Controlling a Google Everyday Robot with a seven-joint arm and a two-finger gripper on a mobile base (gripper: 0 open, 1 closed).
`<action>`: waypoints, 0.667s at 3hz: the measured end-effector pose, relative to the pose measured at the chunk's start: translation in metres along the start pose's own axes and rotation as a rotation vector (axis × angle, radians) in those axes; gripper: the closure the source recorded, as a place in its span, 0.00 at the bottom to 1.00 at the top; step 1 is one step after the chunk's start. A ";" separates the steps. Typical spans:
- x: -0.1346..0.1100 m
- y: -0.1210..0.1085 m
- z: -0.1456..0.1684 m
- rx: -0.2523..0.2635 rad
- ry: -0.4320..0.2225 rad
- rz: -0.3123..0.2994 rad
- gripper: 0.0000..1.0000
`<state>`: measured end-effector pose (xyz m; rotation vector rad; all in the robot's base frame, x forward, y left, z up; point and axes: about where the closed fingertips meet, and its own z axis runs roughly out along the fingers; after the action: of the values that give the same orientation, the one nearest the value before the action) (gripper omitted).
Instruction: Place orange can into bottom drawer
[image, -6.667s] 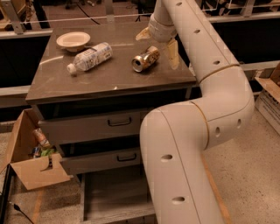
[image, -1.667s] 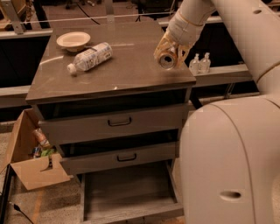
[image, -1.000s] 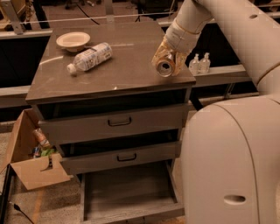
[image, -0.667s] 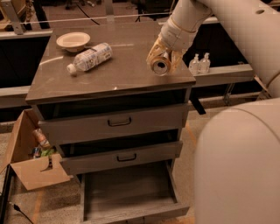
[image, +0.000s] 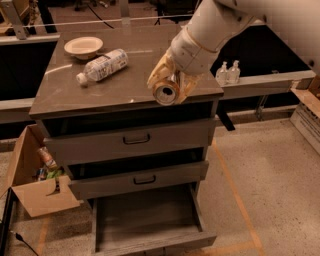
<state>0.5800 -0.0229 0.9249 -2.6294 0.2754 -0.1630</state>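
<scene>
My gripper (image: 169, 83) is shut on the orange can (image: 166, 92), holding it on its side with its silver end facing the camera. It hangs in the air at the front right part of the cabinet top (image: 120, 85), above the drawer fronts. The bottom drawer (image: 147, 220) is pulled out at floor level, a shallow box with a plank floor and nothing in it. It lies below and slightly left of the can.
A clear plastic water bottle (image: 102, 65) lies on the cabinet top beside a shallow bowl (image: 83, 47). Two upper drawers (image: 136, 139) are shut. A cardboard box (image: 35, 175) stands at the left on the floor. Two small bottles (image: 227, 72) stand on a ledge at right.
The gripper has lifted the can off the cabinet top and carried it forward and left toward the front edge. The arm has swung out of the foreground.
</scene>
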 end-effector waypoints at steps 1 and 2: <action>-0.049 -0.005 0.017 0.038 -0.085 0.003 1.00; -0.089 -0.011 0.045 0.045 -0.121 0.011 1.00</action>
<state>0.5022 0.0272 0.8852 -2.5804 0.2424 -0.0059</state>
